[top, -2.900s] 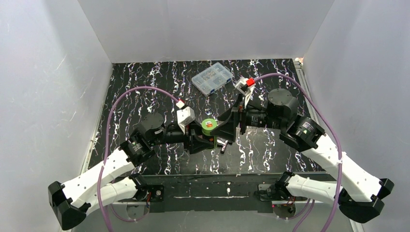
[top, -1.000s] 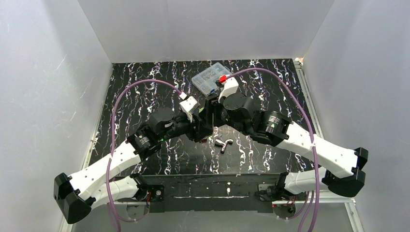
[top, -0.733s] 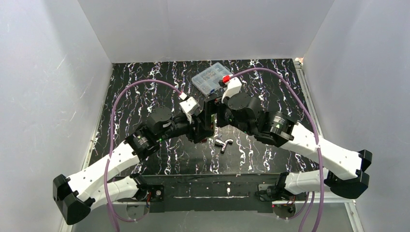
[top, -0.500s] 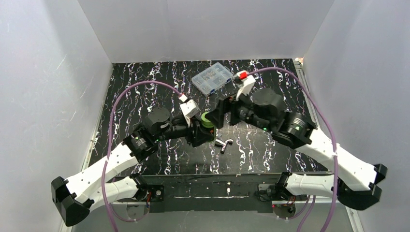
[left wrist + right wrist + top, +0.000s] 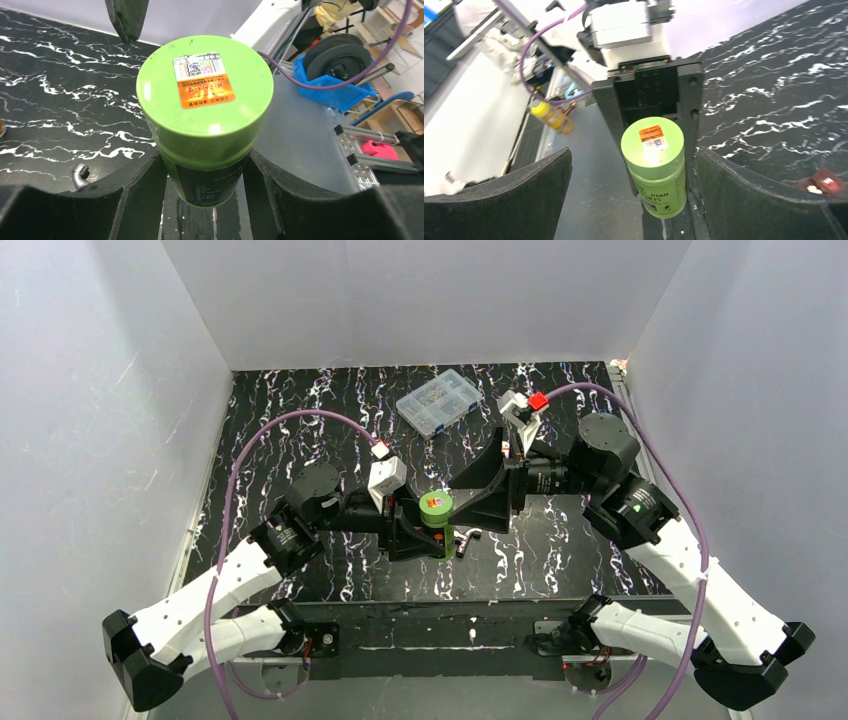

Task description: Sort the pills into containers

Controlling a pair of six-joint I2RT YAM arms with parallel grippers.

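Observation:
A dark container with a bright green cap stands upright between the fingers of my left gripper, which is shut on its body. In the left wrist view the cap fills the middle and the fingers press the body from both sides. My right gripper is open wide just right of the container and does not touch it. In the right wrist view the container stands well clear of both spread fingers. A few small dark and white pieces lie on the table; whether they are pills I cannot tell.
A clear compartment box sits at the back of the black marbled table. A small reddish thing with white in it shows at the lower right of the right wrist view. White walls enclose three sides.
My right gripper has opened and drawn back to the right, away from the green-capped container. My left gripper has brought the container a little nearer, still shut on it.

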